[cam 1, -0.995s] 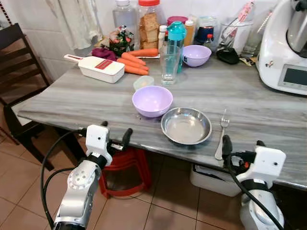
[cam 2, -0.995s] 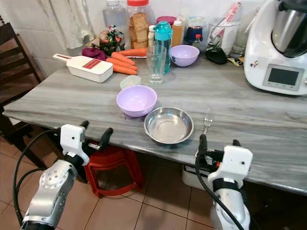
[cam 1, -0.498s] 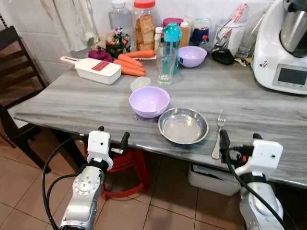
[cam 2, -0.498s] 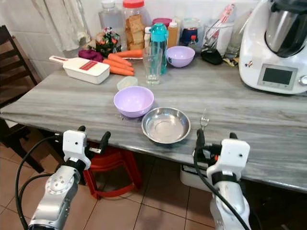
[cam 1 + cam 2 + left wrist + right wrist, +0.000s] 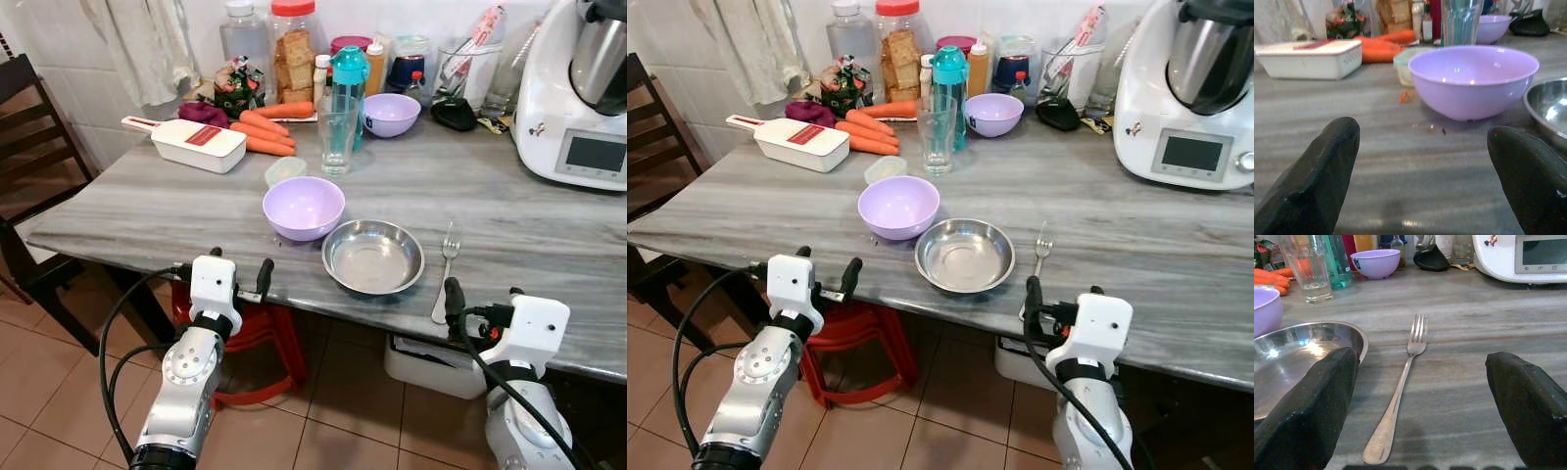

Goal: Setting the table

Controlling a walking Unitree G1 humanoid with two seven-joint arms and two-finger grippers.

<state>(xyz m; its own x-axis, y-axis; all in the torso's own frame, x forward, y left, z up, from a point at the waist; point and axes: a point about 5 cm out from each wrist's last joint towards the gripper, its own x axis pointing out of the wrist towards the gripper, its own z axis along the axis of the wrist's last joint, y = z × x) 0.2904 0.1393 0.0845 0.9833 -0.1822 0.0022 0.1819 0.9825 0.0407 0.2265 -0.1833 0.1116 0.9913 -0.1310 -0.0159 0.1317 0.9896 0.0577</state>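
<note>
Fork and right pincer make the pairing that matters. Seen from the head, the fork lies on the grey table just right of the steel dish, tines away from the robot, handle end close to the near table edge. The right pincer hangs at that edge, directly before the handle end and holding nothing. The left pincer sits at the same edge well to the left, in front of the lilac bowl, so the right arm is plainly the nearer one to the fork.

From the left wrist, the two black fingers stand wide apart with bare table between them. The lilac bowl sits ahead, with the rim of the steel dish beside it and a glass behind.

From the right wrist, the fingers are spread wide too, gripping nothing. The fork runs lengthwise straight out from the gap between them, handle end nearest, tines farthest, tilted only a little off the pincer's line. The steel dish lies just beside the fork, behind one finger. My guess is that any pick-up would have to close across the thin handle, which lies flat on the table with little to get under.
</note>
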